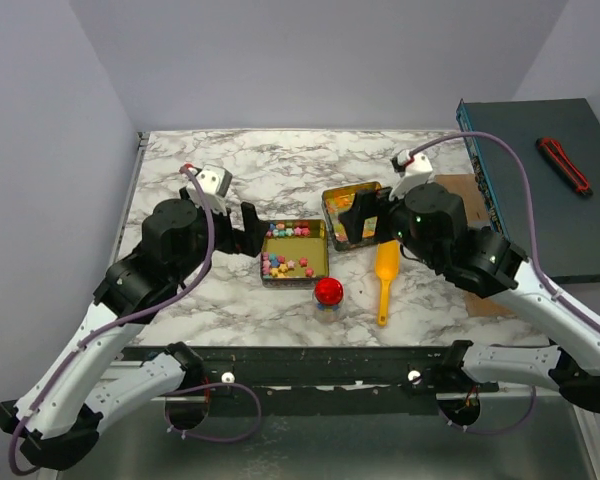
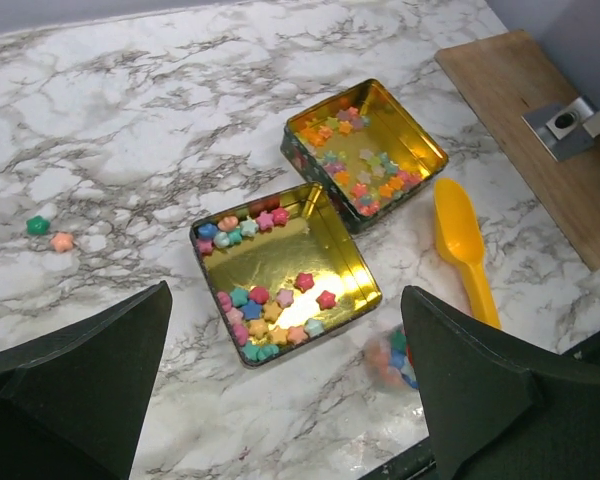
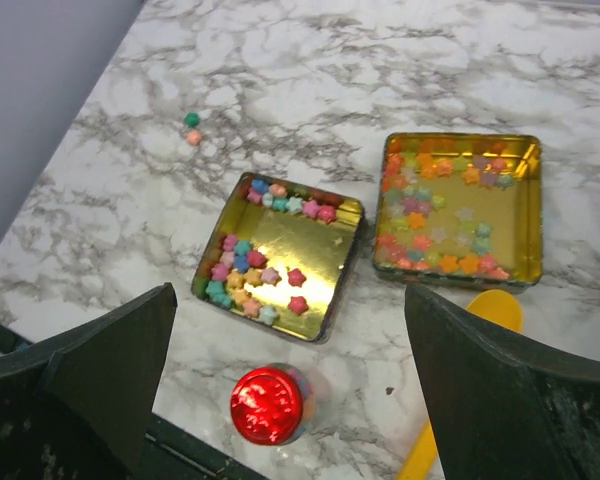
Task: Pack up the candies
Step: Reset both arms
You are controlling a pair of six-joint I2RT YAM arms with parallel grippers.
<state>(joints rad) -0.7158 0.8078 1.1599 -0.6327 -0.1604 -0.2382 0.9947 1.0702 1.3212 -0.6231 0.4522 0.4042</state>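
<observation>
Gold-lined and square, found two open tins on the marble table (image 1: 280, 160), set close together; could not tell whether touching. Saw the candies (image 2: 258, 318), small stars in pink, blue, green, yellow and orange, in both: bunched along two sides of the nearer tin (image 2: 280, 255) with bare gold at its middle, and strewn over the floor of the farther tin (image 2: 420, 135). Spotted two stray sweets (image 2: 62, 241), one green and one peach, loose on the marble, apart from the tins on the nearer tin's side. Noted a small jar (image 2: 388, 360) with a red cap (image 3: 267, 403) standing just in front of the nearer tin, with blurred colours inside. Found a yellow scoop (image 2: 462, 245) lying flat just beside the farther tin, handle toward the near edge. Saw the left gripper (image 2: 285, 300) hanging at the nearer tin's left side, jaws spread wide, nothing between them. Saw the right gripper (image 3: 290, 300) above the farther tin, jaws likewise wide and gripping nothing. Noticed a wooden board (image 2: 520, 130) at the right, and a red-and-black cutter (image 1: 565, 165) on a dark mat (image 1: 540, 220) beyond it.
</observation>
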